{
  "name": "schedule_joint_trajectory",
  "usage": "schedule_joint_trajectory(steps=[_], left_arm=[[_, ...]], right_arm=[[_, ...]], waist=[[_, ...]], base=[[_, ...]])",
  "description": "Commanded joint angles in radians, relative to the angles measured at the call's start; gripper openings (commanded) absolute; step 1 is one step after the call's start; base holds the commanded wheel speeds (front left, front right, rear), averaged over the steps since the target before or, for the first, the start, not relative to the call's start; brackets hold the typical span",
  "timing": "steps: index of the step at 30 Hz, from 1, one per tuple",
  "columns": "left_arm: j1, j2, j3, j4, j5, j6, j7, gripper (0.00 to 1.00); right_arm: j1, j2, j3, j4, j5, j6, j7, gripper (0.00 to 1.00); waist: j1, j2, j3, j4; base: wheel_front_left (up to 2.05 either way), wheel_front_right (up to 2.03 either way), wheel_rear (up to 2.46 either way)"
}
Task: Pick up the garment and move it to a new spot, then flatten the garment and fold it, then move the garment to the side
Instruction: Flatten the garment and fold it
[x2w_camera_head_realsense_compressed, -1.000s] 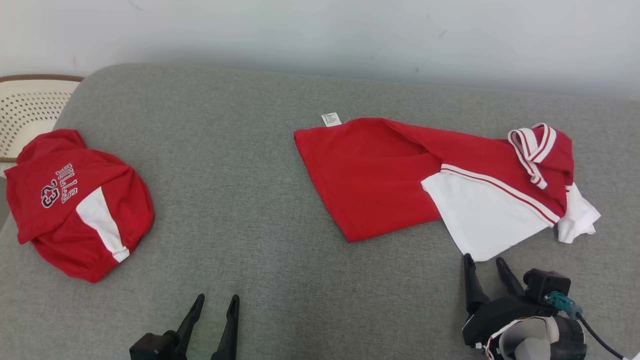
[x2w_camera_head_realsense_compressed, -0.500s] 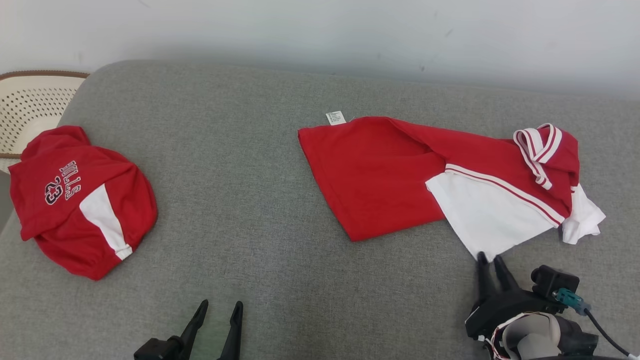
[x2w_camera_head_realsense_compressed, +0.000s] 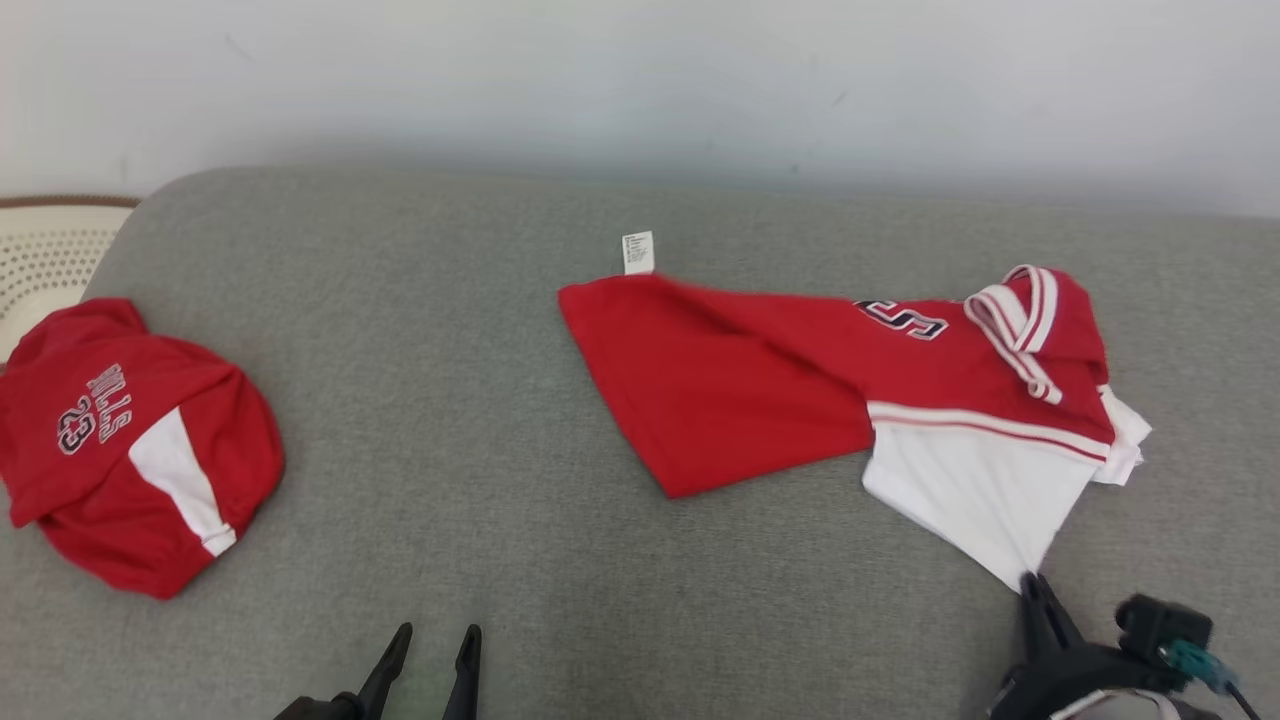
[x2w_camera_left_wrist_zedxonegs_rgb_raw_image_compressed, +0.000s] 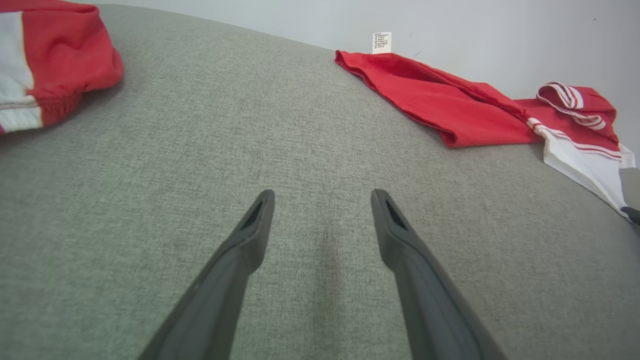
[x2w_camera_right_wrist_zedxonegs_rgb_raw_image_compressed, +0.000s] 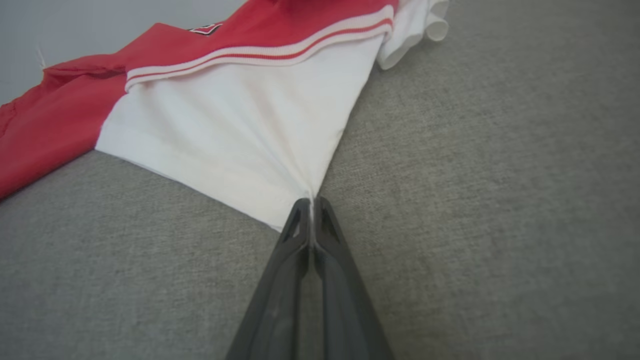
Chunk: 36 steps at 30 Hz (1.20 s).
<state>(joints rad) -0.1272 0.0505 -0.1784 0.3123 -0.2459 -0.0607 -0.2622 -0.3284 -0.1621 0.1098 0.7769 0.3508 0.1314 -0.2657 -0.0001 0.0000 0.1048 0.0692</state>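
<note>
- My right pincer (x2w_camera_right_wrist_zedxonegs_rgb_raw_image_compressed: 311, 201) is clenched on the pointed white corner of the shirt (x2w_camera_head_realsense_compressed: 760, 380). The two fingers meet with only thin cloth between them, and creases fan out from the pinch.
- I hold that corner because it is the loose edge nearest to me. A grip there should let me lift and carry the whole piece to a new spot, I judge.
- The shirt lies on the right half of the grey cushion (x2w_camera_head_realsense_compressed: 480, 420), partly folded over itself. Its red body points toward the middle, and its white part and striped collar (x2w_camera_head_realsense_compressed: 1015, 320) lie toward my right.
- The knit looks soft, limp and matte, with ribbed red-and-white trim. A small white label (x2w_camera_head_realsense_compressed: 637, 252) sticks out at the far hem.
- The cushion is a coarse weave, so dragged cloth may bunch up on it.
- My left pincer (x2w_camera_left_wrist_zedxonegs_rgb_raw_image_compressed: 322, 197) is released, fingers spread over bare cushion, well apart from the shirt and free to take a second corner.
- A second shirt (x2w_camera_head_realsense_compressed: 130, 450) sits crumpled at the far left, beside a perforated basket (x2w_camera_head_realsense_compressed: 40, 250).
</note>
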Motion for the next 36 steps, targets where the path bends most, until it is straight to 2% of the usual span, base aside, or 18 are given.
schedule_joint_trajectory(steps=[1,13,14,15,19,26,30,36], left_arm=[[0.014,0.0,-0.002,-0.001,-0.003,0.0,-0.004,1.0],[-0.009,0.0,-0.017,-0.006,-0.023,0.011,-0.004,1.0],[-0.015,0.0,-0.019,-0.005,-0.027,0.01,-0.004,1.0],[-0.02,0.0,-0.022,-0.005,-0.028,0.009,-0.004,1.0],[-0.059,0.0,-0.015,-0.001,-0.041,0.01,-0.004,1.0],[-0.194,0.0,0.0,0.028,-0.044,-0.004,-0.004,1.0],[-0.289,0.0,-0.001,0.089,-0.059,-0.018,-0.004,1.0],[-0.502,0.0,-0.005,0.267,-0.148,-0.051,-0.004,1.0]], right_arm=[[0.048,-0.02,-0.001,0.008,0.012,-0.001,0.002,0.0],[0.11,-0.166,0.065,0.031,0.122,-0.001,0.001,0.0],[0.103,-0.17,0.069,0.029,0.138,-0.001,0.001,0.67],[0.096,-0.173,0.071,0.023,0.152,-0.001,0.001,1.0],[0.082,-0.182,0.076,-0.072,0.197,-0.001,0.001,1.0],[0.101,-0.164,0.029,-0.241,0.16,-0.001,0.001,1.0],[0.113,-0.144,0.007,-0.284,0.136,-0.001,0.001,1.0],[0.085,-0.103,0.018,-0.314,0.089,-0.001,0.001,1.0]], waist=[[0.0001,0.0,-0.033,-0.037],[0.0001,0.0,-0.03,-0.13],[0.0001,0.0,-0.027,-0.133],[0.0001,0.0,-0.024,-0.138],[0.0001,0.0,-0.008,-0.165],[0.0001,0.0,0.054,-0.208],[0.0001,0.0,0.087,-0.228],[0.0001,0.0,0.153,-0.28]], base=[[0.0,0.0,0.0],[0.0,0.0,0.0],[0.0,0.0,0.0],[0.0,0.0,0.0],[0.0,0.0,0.0],[0.0,0.0,0.0],[0.0,0.0,0.0],[0.0,0.0,0.0]])
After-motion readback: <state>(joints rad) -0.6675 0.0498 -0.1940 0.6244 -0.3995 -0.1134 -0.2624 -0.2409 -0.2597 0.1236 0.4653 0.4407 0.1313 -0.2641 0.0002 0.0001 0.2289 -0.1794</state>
